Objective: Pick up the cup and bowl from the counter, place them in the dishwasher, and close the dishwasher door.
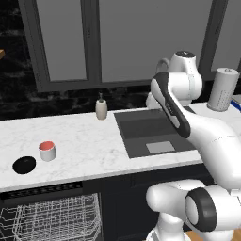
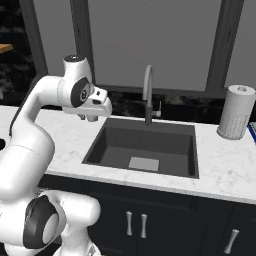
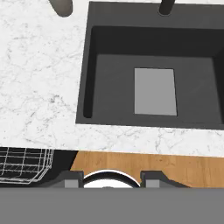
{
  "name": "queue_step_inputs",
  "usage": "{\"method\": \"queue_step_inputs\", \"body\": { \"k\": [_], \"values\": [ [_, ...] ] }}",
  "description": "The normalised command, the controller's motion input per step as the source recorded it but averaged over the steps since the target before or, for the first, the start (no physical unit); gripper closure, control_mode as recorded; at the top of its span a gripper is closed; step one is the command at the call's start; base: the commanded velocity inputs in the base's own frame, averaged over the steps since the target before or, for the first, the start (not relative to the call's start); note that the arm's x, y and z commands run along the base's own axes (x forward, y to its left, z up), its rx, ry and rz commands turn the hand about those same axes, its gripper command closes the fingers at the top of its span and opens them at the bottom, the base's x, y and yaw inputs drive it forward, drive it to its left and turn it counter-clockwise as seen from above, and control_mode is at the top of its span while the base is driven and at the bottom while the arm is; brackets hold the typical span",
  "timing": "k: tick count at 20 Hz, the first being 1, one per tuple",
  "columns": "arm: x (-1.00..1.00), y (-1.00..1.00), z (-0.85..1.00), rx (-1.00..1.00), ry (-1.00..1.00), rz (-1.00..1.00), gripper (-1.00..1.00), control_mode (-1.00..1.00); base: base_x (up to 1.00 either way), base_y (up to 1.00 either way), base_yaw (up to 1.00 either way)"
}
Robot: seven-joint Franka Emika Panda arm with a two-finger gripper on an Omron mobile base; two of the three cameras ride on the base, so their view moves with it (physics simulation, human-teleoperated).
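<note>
1. Arm is reaching up over the counter (image 1: 89, 141), with the gripper (image 2: 91, 117) hanging above the sink's (image 2: 145, 145) left edge, pointing down.
2. Fingers (image 3: 70, 178) are standing apart at a middling gap, nothing between them.
3. Cup (image 1: 47, 150) is sitting upright on the counter, well off at 9 o'clock from the sink, red inside showing.
4. Bowl (image 1: 24, 164) is resting just beside the cup, at its 8 o'clock, apart from it, near the counter's front edge.
5. Dishwasher (image 1: 52, 214) is standing open under that stretch of counter, white wire rack (image 1: 56, 219) showing; door itself I can't make out.
6. Soap dispenser (image 1: 101, 108) is standing at the sink's 10 o'clock corner; faucet (image 2: 148, 95) is rising at its 12 o'clock.
7. Paper towel roll (image 2: 235, 119) is standing upright at the sink's 2 o'clock.
</note>
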Motion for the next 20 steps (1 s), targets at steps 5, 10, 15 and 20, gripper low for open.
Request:
{"method": "queue_step_inputs", "body": {
  "k": [5, 10, 15, 20],
  "values": [
    [-0.03, 0.08, -0.08, 0.0, 0.02, 0.0, -1.0, -1.0, 0.0, 0.0, 0.0],
    [0.1, 0.51, -0.42, 0.0, 0.19, 0.08, -1.0, -1.0, 0.0, 0.0, 0.0],
    [0.52, 0.84, -0.54, 0.0, 0.1, 0.08, -1.0, -1.0, 0.0, 0.0, 0.0],
    [0.5, 0.98, -0.56, 0.0, 0.01, 0.07, -1.0, -1.0, 0.0, 0.0, 0.0]
  ]
}}
